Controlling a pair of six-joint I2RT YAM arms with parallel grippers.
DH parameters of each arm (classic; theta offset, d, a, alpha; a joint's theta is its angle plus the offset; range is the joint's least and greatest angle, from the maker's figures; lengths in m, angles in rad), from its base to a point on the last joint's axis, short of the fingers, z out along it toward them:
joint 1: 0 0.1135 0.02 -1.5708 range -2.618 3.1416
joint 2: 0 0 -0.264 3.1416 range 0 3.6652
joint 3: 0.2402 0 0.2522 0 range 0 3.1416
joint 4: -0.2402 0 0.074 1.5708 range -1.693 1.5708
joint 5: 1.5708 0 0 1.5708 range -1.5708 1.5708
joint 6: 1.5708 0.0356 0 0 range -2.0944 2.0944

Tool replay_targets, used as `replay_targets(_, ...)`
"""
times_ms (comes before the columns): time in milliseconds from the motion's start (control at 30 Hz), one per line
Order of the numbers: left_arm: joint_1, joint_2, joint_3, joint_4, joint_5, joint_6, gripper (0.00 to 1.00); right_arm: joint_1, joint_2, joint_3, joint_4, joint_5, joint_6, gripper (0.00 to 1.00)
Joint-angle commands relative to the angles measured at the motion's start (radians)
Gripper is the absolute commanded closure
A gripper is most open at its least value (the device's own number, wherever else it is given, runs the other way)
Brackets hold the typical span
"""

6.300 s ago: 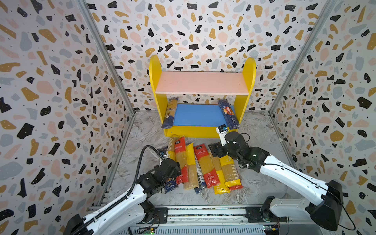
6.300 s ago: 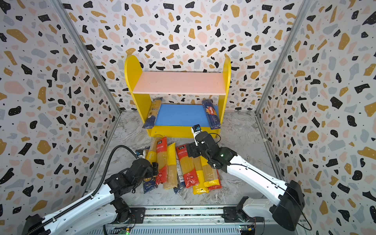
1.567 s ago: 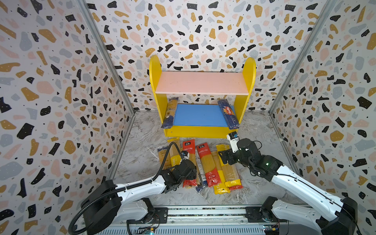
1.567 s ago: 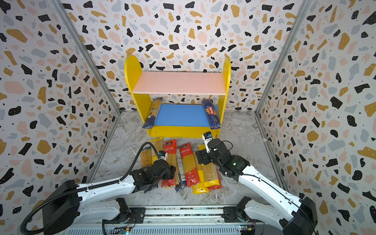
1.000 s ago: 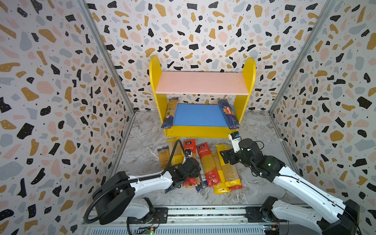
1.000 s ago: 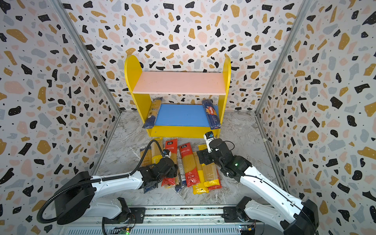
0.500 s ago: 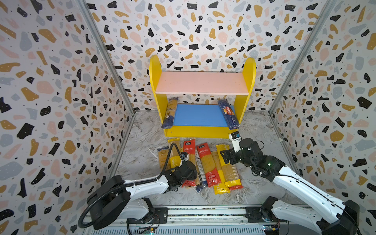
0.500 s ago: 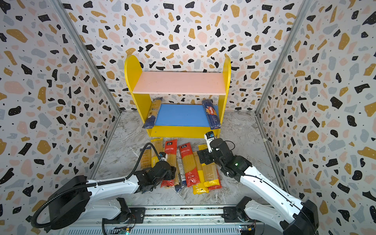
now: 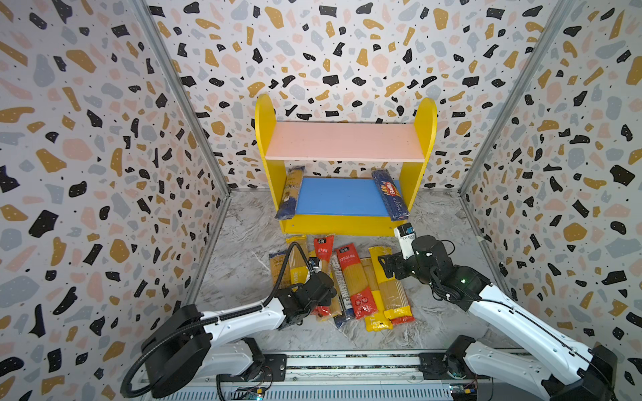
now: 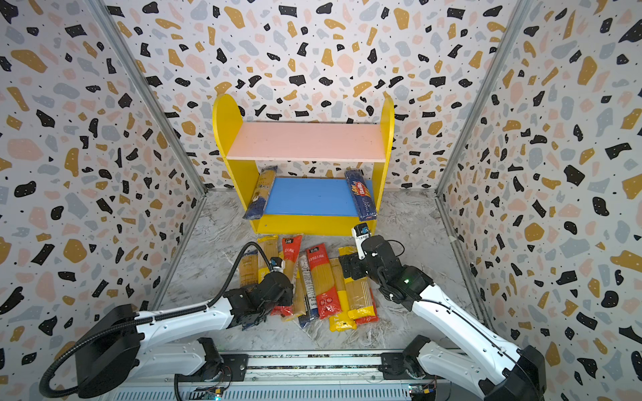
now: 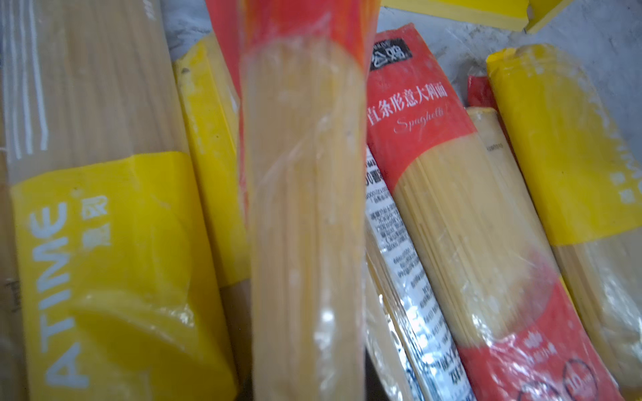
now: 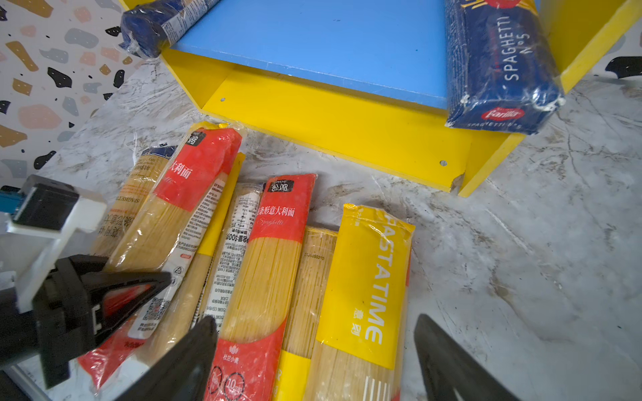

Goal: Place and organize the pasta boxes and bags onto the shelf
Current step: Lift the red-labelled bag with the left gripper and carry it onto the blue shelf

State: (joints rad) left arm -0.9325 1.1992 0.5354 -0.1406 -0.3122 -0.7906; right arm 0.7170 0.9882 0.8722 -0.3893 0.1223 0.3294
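Observation:
The shelf [image 9: 425, 139] stands at the back, with a pink upper board and a blue lower board [image 9: 342, 196]. On the lower board lie a dark-blue-ended pack [image 9: 291, 192] at the left and a Barilla pack [image 9: 389, 198] at the right. Several pasta bags [image 9: 354, 281] lie side by side on the floor in front. My left gripper [image 9: 324, 297] is shut on a red-ended bag [image 11: 305, 208] near its near end; the right wrist view shows this grip [image 12: 153, 283]. My right gripper [image 12: 316, 333] hangs open over the yellow-ended bag [image 12: 364, 277].
Patterned walls close in the left, back and right. A metal rail [image 9: 347, 361] runs along the front edge. Bare marble floor [image 9: 448, 222] lies right of the pile and beside the shelf. The pink upper board [image 9: 345, 140] carries nothing.
My left gripper has closed on the red-ended bag; half a second ago it was open over it. The right arm has moved a little to the right.

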Motion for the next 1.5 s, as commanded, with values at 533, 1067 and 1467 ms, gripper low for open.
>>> replay_targets(533,-0.008,-0.073,0.328,-0.241,-0.183,0.182,1.00,-0.007,-0.035,0.081,-0.002,-0.087,-0.033,0.09)
replay_targets(1067,0.205,0.173,0.658,-0.256,-0.195,0.416,1.00,-0.008,-0.021,0.224,-0.006,-0.159,-0.085,0.01)
replay_targets(1467,0.366,0.383,0.876,-0.224,-0.112,0.511,1.00,-0.039,0.042,0.327,-0.045,-0.124,-0.119,0.01)
